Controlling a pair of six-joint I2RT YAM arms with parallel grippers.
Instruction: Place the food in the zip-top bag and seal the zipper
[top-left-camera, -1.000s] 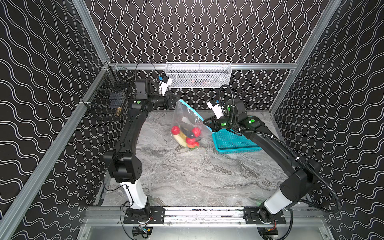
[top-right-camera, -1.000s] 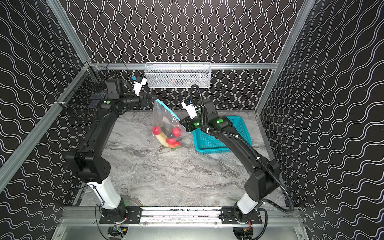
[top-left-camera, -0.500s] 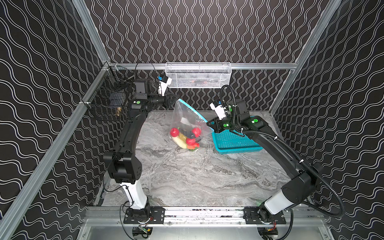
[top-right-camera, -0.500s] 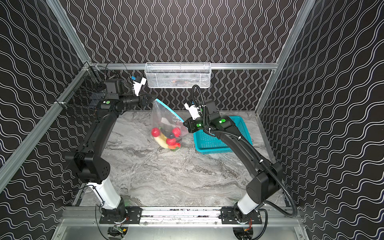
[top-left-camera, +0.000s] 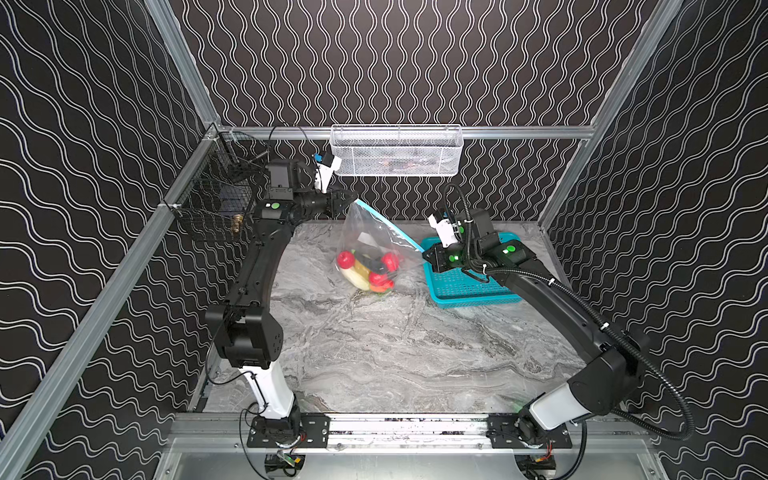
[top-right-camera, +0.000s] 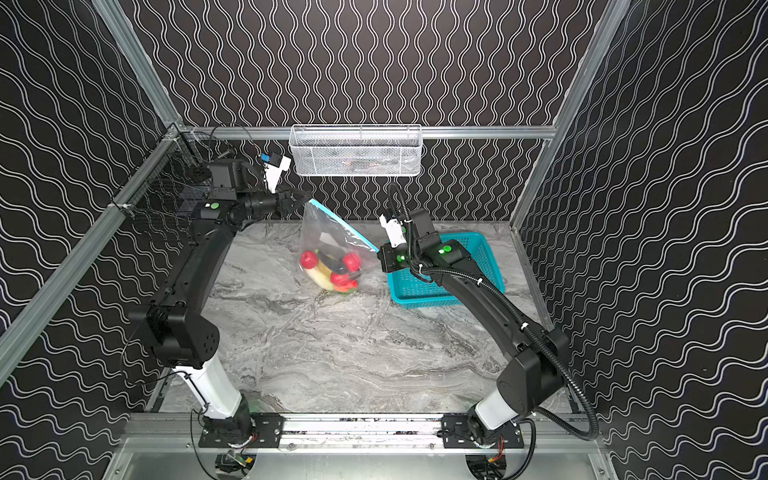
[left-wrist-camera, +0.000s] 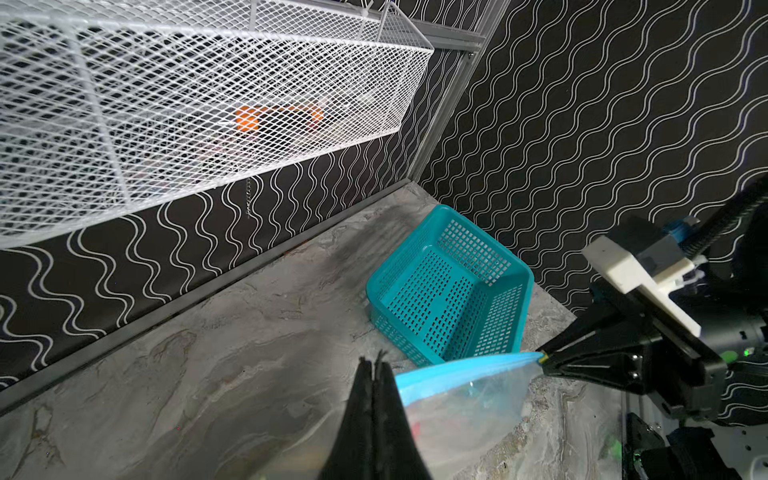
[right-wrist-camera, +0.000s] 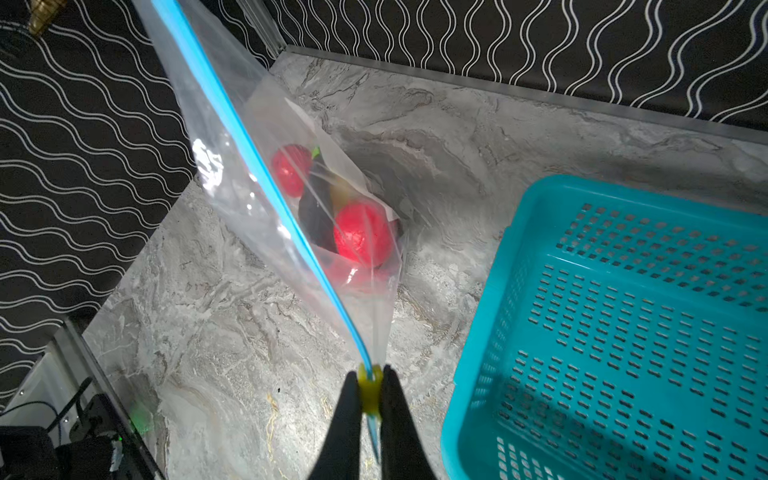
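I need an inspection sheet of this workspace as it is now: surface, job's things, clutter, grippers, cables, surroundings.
Surface: grey marble-pattern table, no loose food seen.
Job's things: zip-top bag stretched between left gripper and right gripper; food inside, at its low end; zipper reads as one blue line, yellow slider at its right-gripper end.
Clutter: teal basket beside the bag, nothing seen in it.
Grippers: left gripper shut on the bag's upper corner; right gripper shut on the yellow slider.
Cables: black corrugated hose along the right arm, apart from the bag.
Surroundings: white mesh basket on the back wall, something orange inside; black wire cage on the left wall.
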